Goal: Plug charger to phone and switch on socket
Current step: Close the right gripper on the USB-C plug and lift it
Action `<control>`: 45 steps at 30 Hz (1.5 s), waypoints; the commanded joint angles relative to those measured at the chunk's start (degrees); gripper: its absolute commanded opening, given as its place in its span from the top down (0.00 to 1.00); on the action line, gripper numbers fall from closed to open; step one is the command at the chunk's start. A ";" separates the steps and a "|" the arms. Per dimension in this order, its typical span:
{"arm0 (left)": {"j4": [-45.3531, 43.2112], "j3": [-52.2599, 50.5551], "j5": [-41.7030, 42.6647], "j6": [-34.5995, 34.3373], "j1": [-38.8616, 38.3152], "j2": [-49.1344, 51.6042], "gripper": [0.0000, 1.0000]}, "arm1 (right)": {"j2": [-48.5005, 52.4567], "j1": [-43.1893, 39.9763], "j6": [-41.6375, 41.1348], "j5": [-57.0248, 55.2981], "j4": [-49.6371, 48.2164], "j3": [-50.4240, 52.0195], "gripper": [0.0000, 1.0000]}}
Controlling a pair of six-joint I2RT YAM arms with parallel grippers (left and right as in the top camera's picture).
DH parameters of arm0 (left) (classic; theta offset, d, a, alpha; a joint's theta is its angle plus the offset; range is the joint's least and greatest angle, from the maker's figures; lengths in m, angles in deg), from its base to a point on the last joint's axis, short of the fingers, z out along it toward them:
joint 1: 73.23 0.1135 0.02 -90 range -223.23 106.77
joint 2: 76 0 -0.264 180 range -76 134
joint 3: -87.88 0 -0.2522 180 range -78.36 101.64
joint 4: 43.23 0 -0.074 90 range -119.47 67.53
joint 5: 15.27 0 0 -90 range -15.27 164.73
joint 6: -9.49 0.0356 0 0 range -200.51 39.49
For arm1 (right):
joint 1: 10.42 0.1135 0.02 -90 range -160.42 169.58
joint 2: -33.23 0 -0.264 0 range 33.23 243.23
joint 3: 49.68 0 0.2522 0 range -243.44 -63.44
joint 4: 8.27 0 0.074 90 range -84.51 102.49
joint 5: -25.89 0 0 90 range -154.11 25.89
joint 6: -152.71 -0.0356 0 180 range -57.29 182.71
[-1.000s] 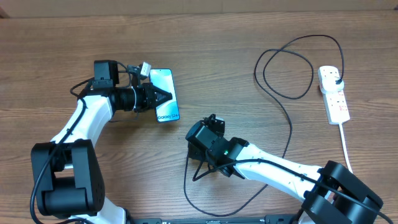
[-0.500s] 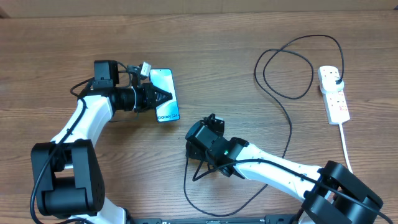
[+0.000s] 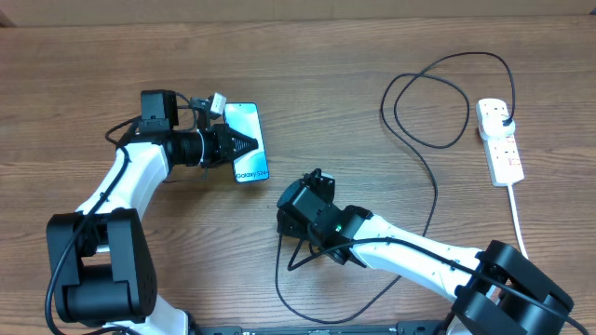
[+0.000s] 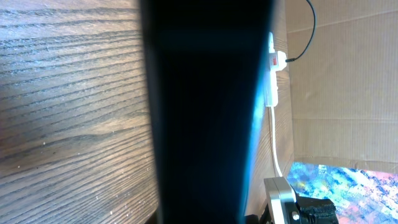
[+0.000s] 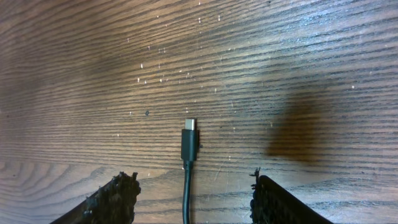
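The phone (image 3: 250,121) is held above the table's left centre with its blue-teal screen up. My left gripper (image 3: 247,145) reaches in from the left and is shut on the phone's edge. In the left wrist view the phone (image 4: 205,112) fills the middle as a dark slab. The charger (image 3: 434,200), a thin black cable, runs from its plug in the socket (image 3: 503,154) at the right and loops across the table. Its connector tip (image 5: 189,138) lies flat on the wood. My right gripper (image 5: 189,180) is open, one finger on each side of the cable, touching nothing.
The socket's white cord (image 3: 518,219) trails toward the front right edge. The cable makes a wide loop (image 3: 428,93) at the back right and a slack bend (image 3: 279,279) near the front. A cardboard wall (image 4: 342,74) stands behind the table.
My right wrist has edged slightly to the left over the connector tip. The left arm and the phone have not moved.
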 commanded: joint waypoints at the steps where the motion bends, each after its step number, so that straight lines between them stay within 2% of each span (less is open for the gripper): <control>1: -0.35 -0.35 1.44 1.60 -0.46 -0.63 0.96 | 0.07 0.35 -0.02 -0.63 -0.68 -0.44 0.38; 9: -0.35 -0.35 1.33 1.57 -0.46 -0.63 0.96 | 3.45 1.05 -0.07 0.09 -3.74 -0.44 0.39; 14: -0.37 -0.35 1.33 1.57 -0.46 -0.63 0.96 | 6.80 1.05 -0.24 1.14 -5.84 -0.44 0.50; 19: -0.37 -0.35 1.33 1.60 -0.46 -0.63 0.96 | 8.28 1.05 -0.24 1.16 -5.77 -0.44 0.66; 21: -0.37 -0.35 1.33 1.57 -0.46 -0.63 0.96 | 8.28 1.05 -0.24 2.05 -4.90 -0.44 0.68; 27: -0.37 -0.35 1.33 1.57 -0.46 -0.63 0.96 | 8.28 1.09 -0.22 5.42 -3.65 -0.46 0.69; 45: -0.35 -0.35 1.38 1.55 -0.46 -0.63 0.96 | 8.50 2.03 -0.07 2.40 -1.86 -1.51 0.72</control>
